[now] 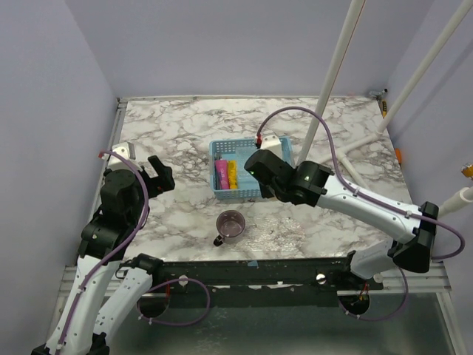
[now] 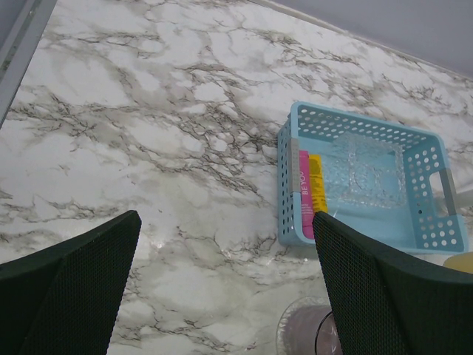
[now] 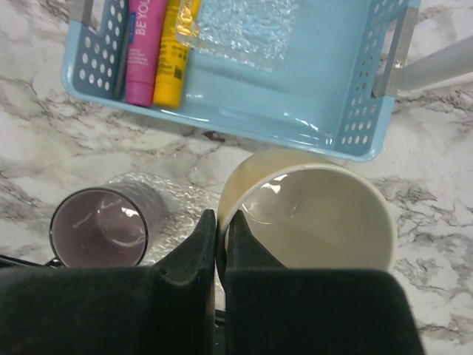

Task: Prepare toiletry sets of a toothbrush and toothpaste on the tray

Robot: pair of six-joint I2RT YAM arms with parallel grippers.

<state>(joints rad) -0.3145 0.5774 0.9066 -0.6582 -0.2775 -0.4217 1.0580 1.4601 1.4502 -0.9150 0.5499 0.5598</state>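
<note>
Marble table point(image 1: 162, 133). L gripper point(image 1: 157, 171) at left of top view, fingers wide apart, empty. Blue tray point(image 2: 284, 192) mid-frame. R gripper point(image 3: 219, 229) pinched on cream mug point(image 3: 318, 222) rim, just below tray; purple mug point(image 3: 100, 237) beside it. Pink tube point(image 3: 144, 52), yellow tube point(image 3: 171, 59) and one toothbrush point(image 2: 294, 166) lie in tray's left side. Step prob. mug handling; next: set it down w/o nudging tray.
</note>
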